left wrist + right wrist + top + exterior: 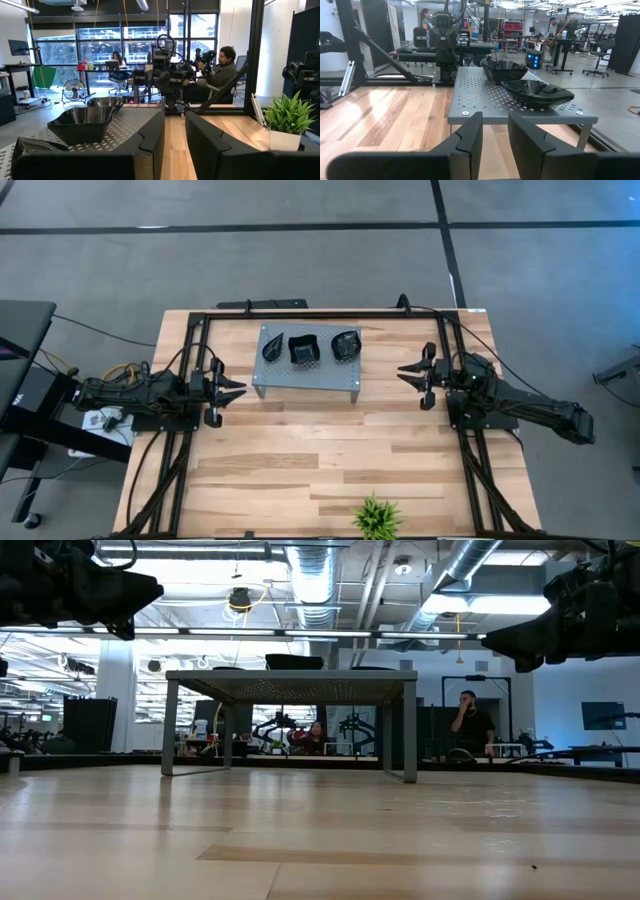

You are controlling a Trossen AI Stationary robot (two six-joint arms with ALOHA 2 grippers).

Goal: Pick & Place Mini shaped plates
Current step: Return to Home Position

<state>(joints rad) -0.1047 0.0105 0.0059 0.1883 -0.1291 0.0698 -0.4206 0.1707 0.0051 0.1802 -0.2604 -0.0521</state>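
Three stacks of black mini shaped plates sit on a grey perforated stand (307,370) at the table's far middle: a left one (273,348), a middle one (303,350) and a right one (346,345). The stand rests on its legs on the wood. My left gripper (236,390) hovers to the stand's left, open and empty, pointing toward it. In its wrist view (175,120) the plates (82,122) lie ahead. My right gripper (405,373) hovers to the stand's right, open and empty. Its wrist view (495,122) shows the nearest plates (537,92).
A small green plant (377,518) in a white pot stands at the table's near edge. Black frame rails (190,370) run along the table's left, right and far sides. Bare wood (320,450) lies between the stand and the plant. People sit in the room beyond.
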